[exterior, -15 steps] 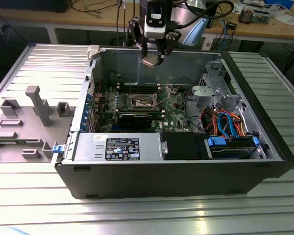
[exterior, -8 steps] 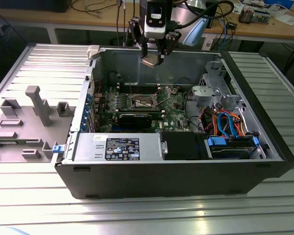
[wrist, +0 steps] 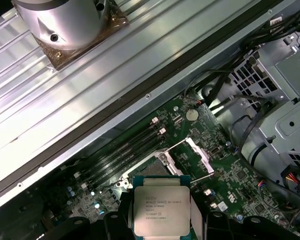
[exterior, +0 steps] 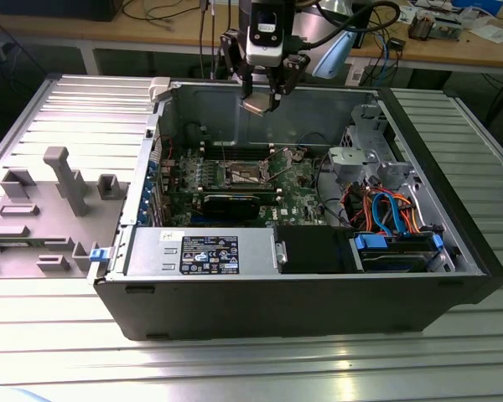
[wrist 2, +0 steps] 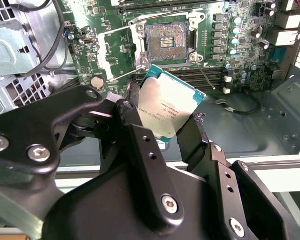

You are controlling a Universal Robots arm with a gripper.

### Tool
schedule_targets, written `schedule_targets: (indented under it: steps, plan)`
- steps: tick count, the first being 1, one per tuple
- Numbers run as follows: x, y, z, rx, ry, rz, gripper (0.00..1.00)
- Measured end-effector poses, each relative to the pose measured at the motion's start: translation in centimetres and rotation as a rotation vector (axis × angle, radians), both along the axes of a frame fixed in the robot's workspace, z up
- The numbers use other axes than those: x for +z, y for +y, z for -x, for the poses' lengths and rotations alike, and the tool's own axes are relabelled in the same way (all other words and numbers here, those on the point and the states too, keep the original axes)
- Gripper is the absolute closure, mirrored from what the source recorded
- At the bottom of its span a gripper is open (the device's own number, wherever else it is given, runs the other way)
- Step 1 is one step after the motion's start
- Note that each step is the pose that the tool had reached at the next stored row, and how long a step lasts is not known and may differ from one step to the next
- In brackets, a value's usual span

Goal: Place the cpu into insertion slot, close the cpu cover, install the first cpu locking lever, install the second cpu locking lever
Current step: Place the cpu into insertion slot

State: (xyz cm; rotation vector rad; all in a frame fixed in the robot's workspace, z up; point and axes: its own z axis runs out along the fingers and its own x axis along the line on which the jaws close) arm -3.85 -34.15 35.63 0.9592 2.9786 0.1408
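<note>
Exterior view: black gripper [exterior: 260, 99] above open dark case [exterior: 318, 293], clamped on flat square silver-grey cpu [exterior: 258, 104]. Second wrist view: cpu tilted, clear of dark-centred silver-rimmed insertion slot [wrist 2: 167, 42]. First wrist view: thin silvery cpu cover [wrist: 192, 155] swung open.

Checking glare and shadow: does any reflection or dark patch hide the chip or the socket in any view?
Second wrist view: the cpu, held in the gripper, has a mild sheen, and the insertion slot is evenly lit. First wrist view: bright streaks on the ribbed table, none on the cpu. Exterior view: the insertion slot sits in the shade of the case but is still visible.
</note>
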Motion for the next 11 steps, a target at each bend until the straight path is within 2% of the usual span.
schedule_targets:
  steps: [11]
  plan:
    - [-0.03,0.0,0.0,-0.018,0.0,0.0,0.46]
